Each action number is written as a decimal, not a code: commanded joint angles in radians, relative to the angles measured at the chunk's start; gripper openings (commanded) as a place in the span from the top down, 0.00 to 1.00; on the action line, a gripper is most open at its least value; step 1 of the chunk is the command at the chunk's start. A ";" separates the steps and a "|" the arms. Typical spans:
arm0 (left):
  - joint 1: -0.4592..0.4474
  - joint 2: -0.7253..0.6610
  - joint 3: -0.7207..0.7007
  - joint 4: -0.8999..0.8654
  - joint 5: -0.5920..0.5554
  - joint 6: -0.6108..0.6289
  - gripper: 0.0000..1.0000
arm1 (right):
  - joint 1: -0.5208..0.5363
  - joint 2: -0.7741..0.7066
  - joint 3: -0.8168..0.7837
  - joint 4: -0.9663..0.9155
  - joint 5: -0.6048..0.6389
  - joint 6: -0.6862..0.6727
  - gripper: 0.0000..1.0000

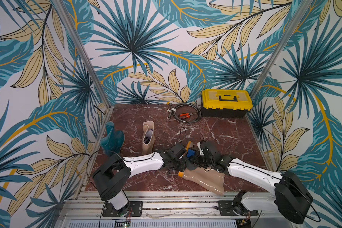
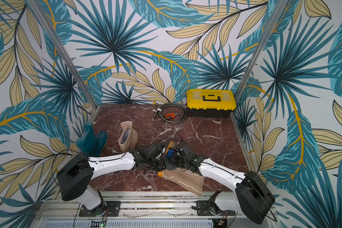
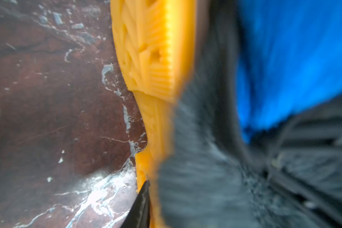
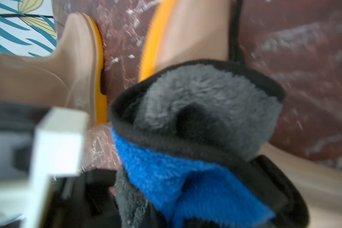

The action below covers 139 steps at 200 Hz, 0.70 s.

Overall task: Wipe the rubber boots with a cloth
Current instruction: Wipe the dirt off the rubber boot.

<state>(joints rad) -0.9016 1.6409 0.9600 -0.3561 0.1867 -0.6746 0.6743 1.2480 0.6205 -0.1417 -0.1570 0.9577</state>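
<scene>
Your right hand (image 1: 195,159) is clamped shut on cloth (image 4: 205,102) | left hand (image 1: 177,165) grip unclear, at boot (image 1: 205,177) | risk: boot, if unpinned, may slide off worktop's (image 1: 235,138) front edge.

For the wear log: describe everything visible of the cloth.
The cloth is a fluffy rag, microfibre by its look: grey pile on one face, bright blue on the other, black hem around the edge. It is bunched and folded over so both colours show. The right gripper seems to pinch it, holding it against the foot of the beige boot lying on its side.
</scene>
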 commanded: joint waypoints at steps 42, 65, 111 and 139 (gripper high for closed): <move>0.021 0.054 -0.019 0.121 -0.030 -0.056 0.76 | -0.100 0.170 0.241 -0.175 0.030 -0.172 1.00; 0.023 0.050 -0.019 0.121 -0.027 -0.067 0.76 | -0.101 0.309 0.431 -0.219 -0.040 -0.203 1.00; 0.023 0.049 -0.014 0.123 -0.038 -0.074 0.76 | -0.111 0.242 0.307 -0.214 0.019 -0.179 1.00; 0.027 0.066 -0.011 0.123 -0.035 -0.075 0.76 | -0.098 0.160 0.174 -0.183 -0.023 -0.105 1.00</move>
<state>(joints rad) -0.8700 1.6627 0.9581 -0.2615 0.1448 -0.7528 0.5625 1.4734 0.9070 -0.3248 -0.1509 0.8013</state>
